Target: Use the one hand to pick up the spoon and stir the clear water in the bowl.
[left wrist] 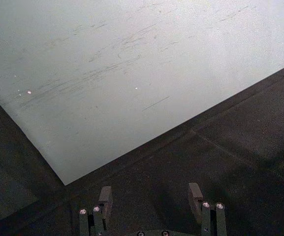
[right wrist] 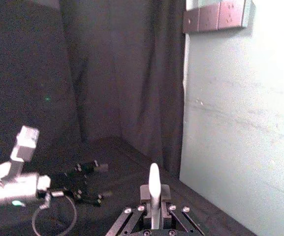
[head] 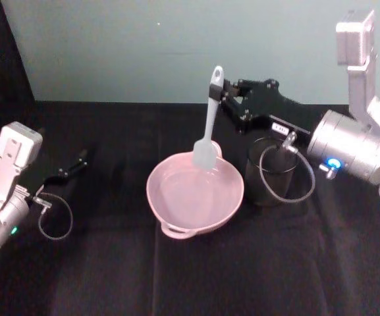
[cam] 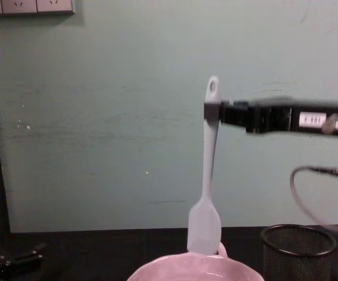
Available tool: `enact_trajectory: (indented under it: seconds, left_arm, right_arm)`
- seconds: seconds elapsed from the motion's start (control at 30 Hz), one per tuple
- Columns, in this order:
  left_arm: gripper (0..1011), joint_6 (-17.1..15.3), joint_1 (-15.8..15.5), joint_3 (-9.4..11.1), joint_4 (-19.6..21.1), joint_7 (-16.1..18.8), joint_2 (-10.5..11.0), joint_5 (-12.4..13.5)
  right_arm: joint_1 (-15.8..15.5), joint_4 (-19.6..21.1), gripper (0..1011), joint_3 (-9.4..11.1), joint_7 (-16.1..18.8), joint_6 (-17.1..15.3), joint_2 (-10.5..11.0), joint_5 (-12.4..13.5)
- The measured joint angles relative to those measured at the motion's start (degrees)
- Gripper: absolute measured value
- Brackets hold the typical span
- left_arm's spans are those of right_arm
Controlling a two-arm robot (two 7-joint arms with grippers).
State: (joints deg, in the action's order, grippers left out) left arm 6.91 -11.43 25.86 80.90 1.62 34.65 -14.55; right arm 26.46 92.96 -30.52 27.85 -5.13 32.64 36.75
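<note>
The white spoon (head: pixel 209 128) hangs nearly upright, with my right gripper (head: pixel 224 99) shut on its upper handle just below the oval hole. Its flat head (cam: pixel 204 228) sits at the far rim of the pale pink bowl (head: pixel 155 204), about level with the rim. Clear water (head: pixel 190 191) lies in the bowl, barely visible. In the right wrist view the handle end (right wrist: pixel 154 184) sticks out between the closed fingers. My left gripper (head: pixel 78 161) rests low on the black cloth at the left, its fingers (left wrist: pixel 105 196) apart with nothing between them.
A black wire-mesh cup (head: pixel 271 172) stands right beside the bowl, under my right arm, with a loop of cable (head: pixel 288 178) hanging over it. A pale green wall (head: pixel 143 46) runs close behind the table. Black cloth (head: pixel 229 276) covers the table.
</note>
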Motion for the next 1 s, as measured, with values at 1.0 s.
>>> enact_trajectory:
  seconds: [1.0]
  left_arm:
    - [1011, 0.0, 0.0, 0.0, 0.0, 0.0, 0.0, 0.0]
  right_arm:
    - [-3.4, -11.4, 110, -1.7, 3.2, 9.0, -8.8, -7.1]
